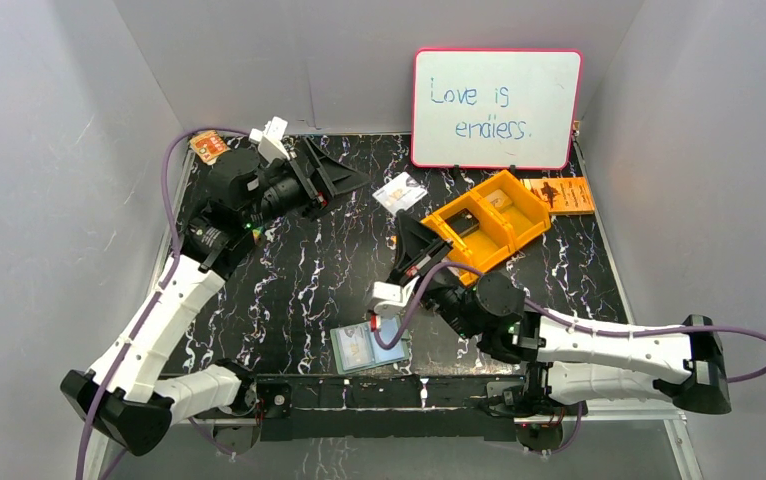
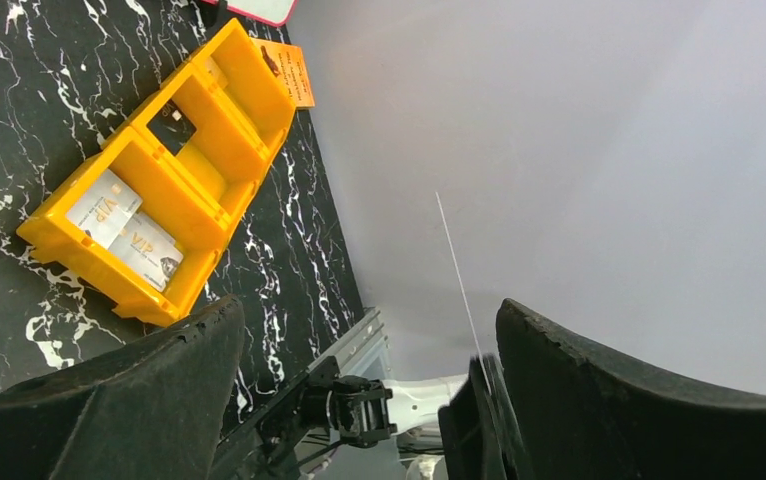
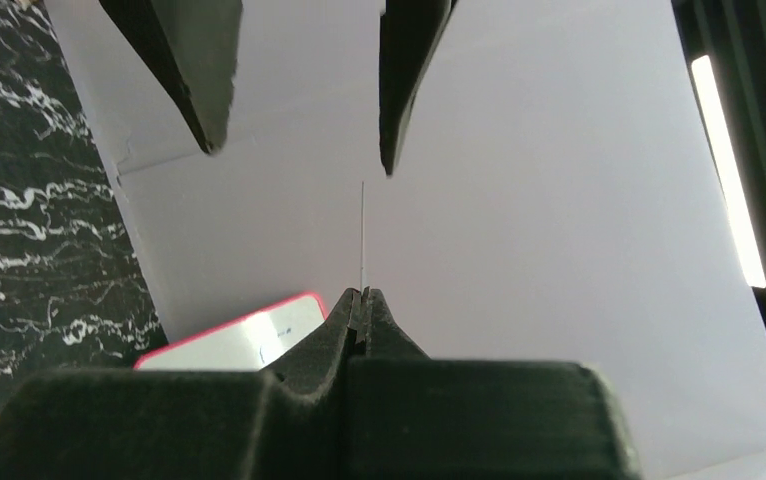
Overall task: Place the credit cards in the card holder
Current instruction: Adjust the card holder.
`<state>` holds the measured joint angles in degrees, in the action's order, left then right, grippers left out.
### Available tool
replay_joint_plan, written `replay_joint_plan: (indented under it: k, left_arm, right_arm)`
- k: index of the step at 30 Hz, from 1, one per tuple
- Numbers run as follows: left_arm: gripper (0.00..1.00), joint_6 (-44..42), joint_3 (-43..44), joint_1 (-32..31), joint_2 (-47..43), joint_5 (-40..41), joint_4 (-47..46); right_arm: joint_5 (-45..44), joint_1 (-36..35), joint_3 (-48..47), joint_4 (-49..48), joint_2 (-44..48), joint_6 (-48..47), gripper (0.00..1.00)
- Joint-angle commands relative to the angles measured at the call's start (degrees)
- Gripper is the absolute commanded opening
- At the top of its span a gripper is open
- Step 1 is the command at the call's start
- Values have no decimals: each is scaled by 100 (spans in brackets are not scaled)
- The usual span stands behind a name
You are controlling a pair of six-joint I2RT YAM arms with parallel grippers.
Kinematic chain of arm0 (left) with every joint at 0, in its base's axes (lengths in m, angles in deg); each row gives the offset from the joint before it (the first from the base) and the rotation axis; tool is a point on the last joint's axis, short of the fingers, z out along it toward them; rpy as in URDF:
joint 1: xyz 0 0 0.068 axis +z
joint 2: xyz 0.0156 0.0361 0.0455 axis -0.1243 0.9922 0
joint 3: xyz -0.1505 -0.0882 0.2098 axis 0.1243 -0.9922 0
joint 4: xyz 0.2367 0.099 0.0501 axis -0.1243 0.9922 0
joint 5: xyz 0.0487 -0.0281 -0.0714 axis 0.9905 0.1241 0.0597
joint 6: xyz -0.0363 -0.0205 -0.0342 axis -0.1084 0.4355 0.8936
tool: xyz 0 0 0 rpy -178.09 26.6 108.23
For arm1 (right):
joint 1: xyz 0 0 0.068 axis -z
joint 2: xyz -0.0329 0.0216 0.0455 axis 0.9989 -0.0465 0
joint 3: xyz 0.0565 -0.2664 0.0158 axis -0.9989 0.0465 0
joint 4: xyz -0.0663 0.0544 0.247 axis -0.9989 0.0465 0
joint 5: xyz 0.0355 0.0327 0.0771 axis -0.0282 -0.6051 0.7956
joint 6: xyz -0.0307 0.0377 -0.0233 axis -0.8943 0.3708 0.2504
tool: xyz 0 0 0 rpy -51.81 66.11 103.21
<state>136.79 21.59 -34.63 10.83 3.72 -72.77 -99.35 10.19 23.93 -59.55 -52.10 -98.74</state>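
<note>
Your right claw [image 3: 363, 292] is clamping down on one credit card [image 3: 362, 235], holding it edge-on in the air just left of the orange tray [image 1: 529, 215]. Your left claw [image 2: 367, 315] is hanging with its fingers wide apart and gripping nothing, farther left of the tray. The card holder [image 1: 369, 346] is lying open on the surface [image 1: 289, 260] in front of the tray, and other cards [image 2: 124, 225] are sitting inside the tray's end compartment.

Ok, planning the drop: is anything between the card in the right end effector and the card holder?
Nothing loose lies between the card and the card holder; only the wrist behind the right end effector hangs over the holder's far edge.
</note>
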Motion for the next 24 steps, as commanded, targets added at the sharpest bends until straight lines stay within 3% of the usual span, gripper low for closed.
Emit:
replay_joint_plan:
  k: [1,11,15,18,22,23,24]
  left_arm:
    - [93,-220,80,41,28,-351,-355]
    - [88,131,85,41,299,-668,-734]
    - [76,570,-162,41,261,-1049,-1198]
    - [59,835,-309,40,379,-1527,-1628]
    - [48,887,-376,33,459,-1759,-1669]
    - [39,885,-323,28,580,-2088,-1687]
    - [36,876,-336,24,575,-2096,-1687]
  right_arm:
    - [54,-376,34,-1062,-102,-576,0]
    - [258,-450,120,-1331,-246,-850,0]
    - [193,-449,197,-1252,-125,-838,0]
    - [185,-451,192,-1174,-99,-822,0]
    - [218,-451,149,-951,-70,-761,0]
    - [263,-451,91,-897,-130,-750,0]
    - [271,-451,74,-897,-148,-750,0]
